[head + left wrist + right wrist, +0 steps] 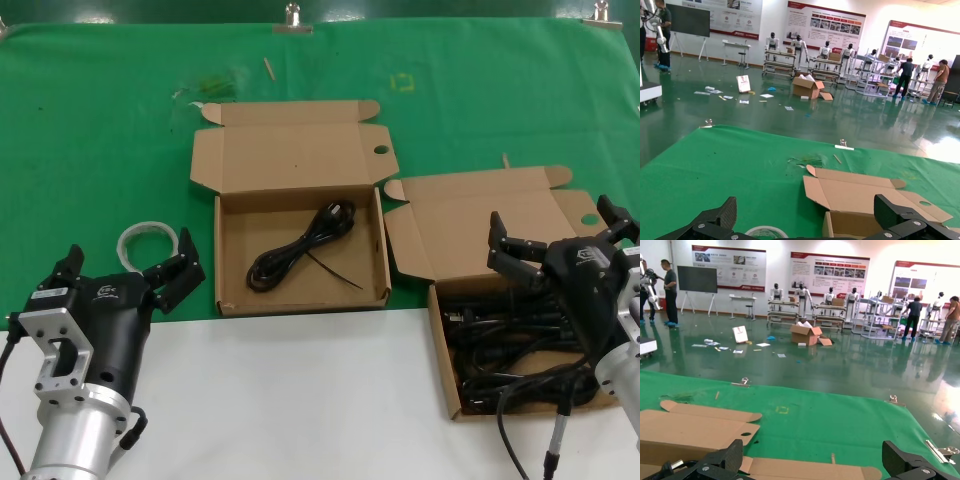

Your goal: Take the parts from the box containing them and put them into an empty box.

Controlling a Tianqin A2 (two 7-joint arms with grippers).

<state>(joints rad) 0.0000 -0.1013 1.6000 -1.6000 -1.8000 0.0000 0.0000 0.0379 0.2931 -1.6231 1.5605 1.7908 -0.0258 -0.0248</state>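
right tool (555,243) spread open over the full box (470,215), poised for a cable
left tool (125,270) waits open beside the other box (290,155), which holds one cable (300,250)

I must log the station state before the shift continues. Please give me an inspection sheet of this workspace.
Surface: green cloth, white table edge.
Job's things: left box holds one cable; right box holds a cable pile.
Clutter: tape ring, small scraps on cloth.
Grippers: left gripper open, beside left box; right gripper open, over right box.
Cables: robot lead hangs at right.
Surroundings: hall with people, robots, posters.
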